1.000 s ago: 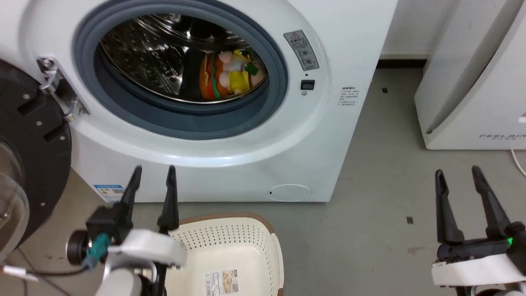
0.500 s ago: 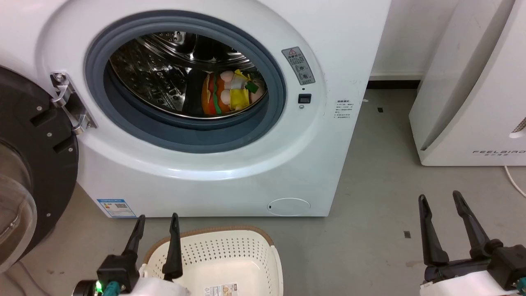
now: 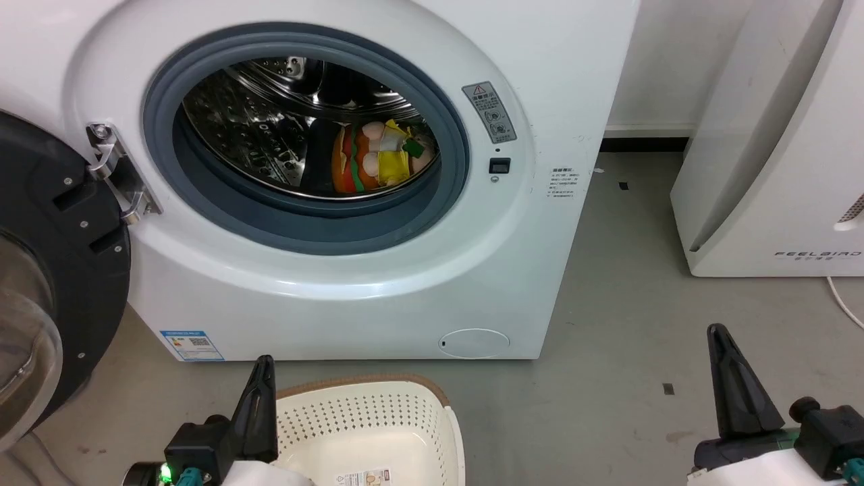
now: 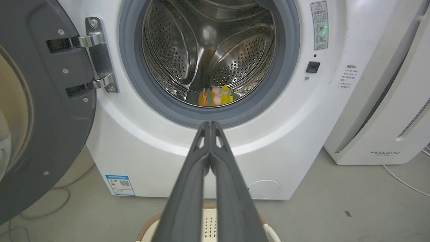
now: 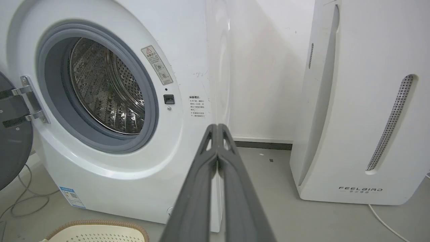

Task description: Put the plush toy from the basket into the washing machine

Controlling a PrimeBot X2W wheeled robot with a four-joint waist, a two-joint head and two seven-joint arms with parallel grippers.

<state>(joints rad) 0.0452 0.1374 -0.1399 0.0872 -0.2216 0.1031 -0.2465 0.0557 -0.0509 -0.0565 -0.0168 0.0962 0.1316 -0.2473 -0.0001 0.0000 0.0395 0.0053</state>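
Note:
The plush toy [image 3: 374,158] lies inside the steel drum of the washing machine [image 3: 560,81], orange, yellow and pink against the metal; it is small and low in the drum as the plush toy [image 4: 215,97]. The round door [image 3: 47,270] hangs open at the left. The cream basket [image 3: 405,418] stands on the floor in front, nothing in it but a label sticker. My left gripper [image 3: 263,368] is shut with nothing in it, over the basket's left rim. My right gripper [image 3: 719,334] is shut too, holding nothing, low at the right. Both pairs of fingers press together in the wrist views [image 4: 210,126] [image 5: 217,127].
A white FEELBIRD appliance [image 3: 776,169] stands to the right of the machine, a white cable [image 3: 844,300] trailing from it. Grey floor [image 3: 628,324] lies between them. Cables run on the floor under the open door [image 4: 40,211].
Both grippers have gone from open to shut and dropped lower in the head view. The camera tilted up a little at first. The toy stayed in the drum.

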